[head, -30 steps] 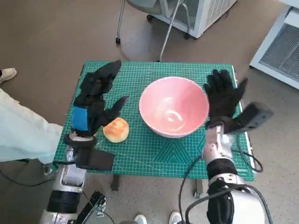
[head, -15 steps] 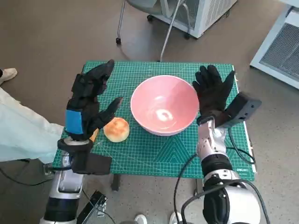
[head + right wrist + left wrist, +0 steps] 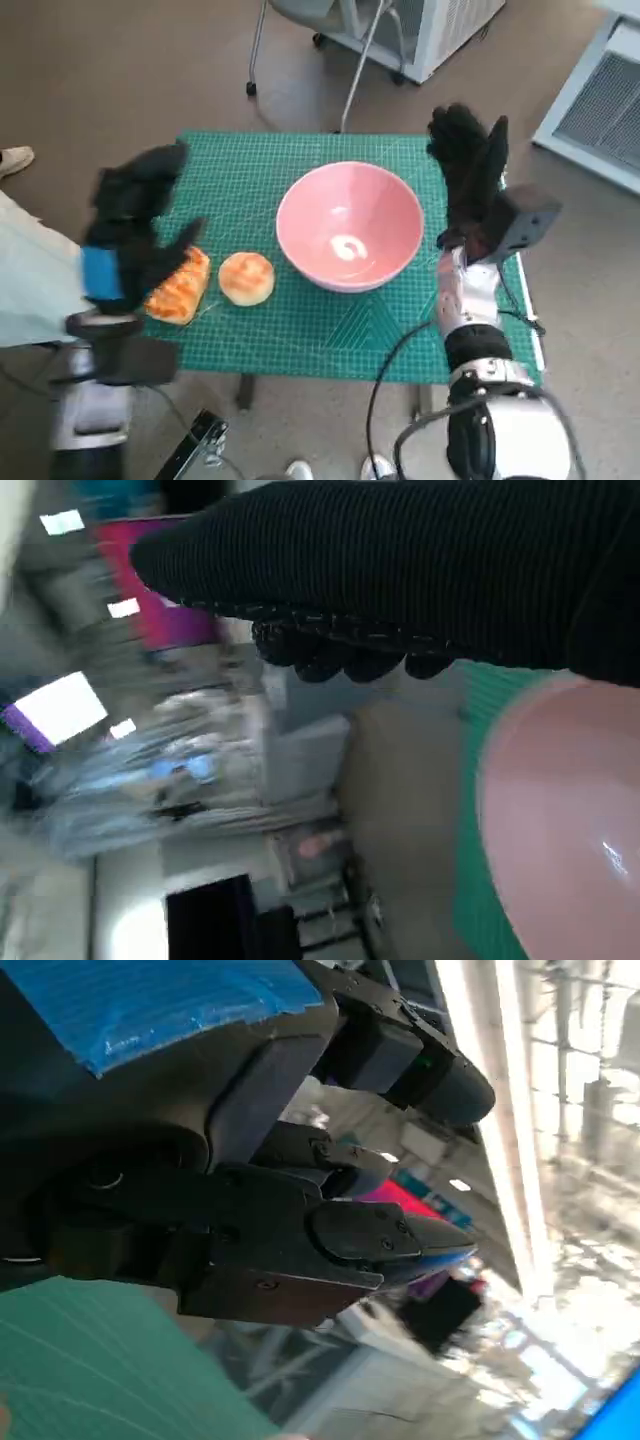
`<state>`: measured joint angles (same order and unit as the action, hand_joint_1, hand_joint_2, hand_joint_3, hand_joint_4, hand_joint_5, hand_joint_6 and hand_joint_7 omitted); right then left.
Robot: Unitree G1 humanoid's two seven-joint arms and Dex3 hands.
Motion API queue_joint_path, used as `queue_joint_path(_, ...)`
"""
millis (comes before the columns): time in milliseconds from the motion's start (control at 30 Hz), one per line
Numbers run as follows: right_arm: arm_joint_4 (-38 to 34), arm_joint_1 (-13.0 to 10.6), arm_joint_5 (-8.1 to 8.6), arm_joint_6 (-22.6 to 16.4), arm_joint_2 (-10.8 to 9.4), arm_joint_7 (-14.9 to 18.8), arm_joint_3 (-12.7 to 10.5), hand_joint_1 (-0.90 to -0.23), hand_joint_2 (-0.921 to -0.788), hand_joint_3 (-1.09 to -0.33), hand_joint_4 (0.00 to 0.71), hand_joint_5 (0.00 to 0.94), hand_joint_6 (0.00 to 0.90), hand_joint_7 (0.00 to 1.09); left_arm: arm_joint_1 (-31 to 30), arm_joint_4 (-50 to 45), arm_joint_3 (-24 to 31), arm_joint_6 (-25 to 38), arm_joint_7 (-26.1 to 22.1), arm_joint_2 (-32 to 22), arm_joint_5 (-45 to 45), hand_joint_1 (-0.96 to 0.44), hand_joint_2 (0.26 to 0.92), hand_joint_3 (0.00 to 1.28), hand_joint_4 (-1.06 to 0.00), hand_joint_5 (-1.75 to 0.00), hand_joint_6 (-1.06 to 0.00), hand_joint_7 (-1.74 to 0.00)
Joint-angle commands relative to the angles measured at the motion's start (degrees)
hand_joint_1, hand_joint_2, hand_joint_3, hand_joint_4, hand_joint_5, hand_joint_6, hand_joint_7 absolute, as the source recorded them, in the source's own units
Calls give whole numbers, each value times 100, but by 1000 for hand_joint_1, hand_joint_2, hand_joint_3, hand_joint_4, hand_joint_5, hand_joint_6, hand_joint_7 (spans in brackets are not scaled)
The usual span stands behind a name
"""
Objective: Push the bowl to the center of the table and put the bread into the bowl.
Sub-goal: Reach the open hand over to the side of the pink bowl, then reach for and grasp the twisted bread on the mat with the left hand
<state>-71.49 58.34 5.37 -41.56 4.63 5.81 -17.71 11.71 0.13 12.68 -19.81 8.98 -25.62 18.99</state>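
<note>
Pink bowl (image 3: 349,224) sits mid-desk (image 3: 300,340), right hand (image 3: 468,165) beside it, fingers spread, empty; left hand (image 3: 130,235) spread above bread (image 3: 246,277), likely readying pickup.

We see our left hand (image 3: 250,1230) filling most of the picture, its back under blue tape (image 3: 160,1000). Its black fingers (image 3: 380,1235) reach out together, holding nothing we can make out. A patch of green mat (image 3: 90,1370) shows beside the hand. Past the fingertips lies a blurred room with a bright strip of light (image 3: 480,1090) and a pink-red patch (image 3: 405,1200).
</note>
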Motion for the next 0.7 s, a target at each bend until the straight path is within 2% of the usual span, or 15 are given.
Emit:
queue_joint_path(33, 352, -388, -61, -781, 100, 711, 264, -510, -921, -755, 358, 32, 129, 699, -276, -252, 372, 181, -445, -612, -38, -219, 921, 160, -438, 0, -308, -574)
queue_joint_path(100, 545, -492, -1, -1085, 139, 1021, 348, -519, -921, -753, 362, 30, 115, 721, -380, -297, 490, 296, -676, -848, -35, -231, 921, 138, -428, 0, -313, -536)
queue_joint_path(167, 667, -564, 28, -1268, 162, 1165, 408, -524, -921, -752, 365, 29, 106, 733, -443, -340, 554, 383, -833, -981, -59, -239, 921, 125, -419, 0, -316, -512)
queue_joint_path(300, 1102, -799, 27, -1708, 211, 1397, 584, -529, -921, -751, 370, 28, 97, 767, -620, -523, 689, 707, -1367, -1388, -104, -247, 911, 42, -376, -2, -394, -328)
queue_joint_path(367, 1283, -896, 29, -1794, 210, 1418, 645, -529, -921, -751, 371, 27, 91, 785, -683, -600, 732, 845, -1557, -1514, -90, -241, 896, 21, -362, -1, -432, -249)
queue_joint_path(500, 1553, -1065, -70, -1895, 214, 1275, 740, -521, -921, -755, 373, 26, 84, 805, -856, -865, 737, 1282, -1992, -1822, 126, -208, 857, 5, -344, 0, -491, -133)
queue_joint_path(700, 1798, -1218, -182, -1906, 242, 1110, 854, -519, -921, -760, 374, 26, 79, 817, -1031, -1399, 561, 2215, -2722, -2079, 420, -145, 833, 1, -319, 0, -519, -57)
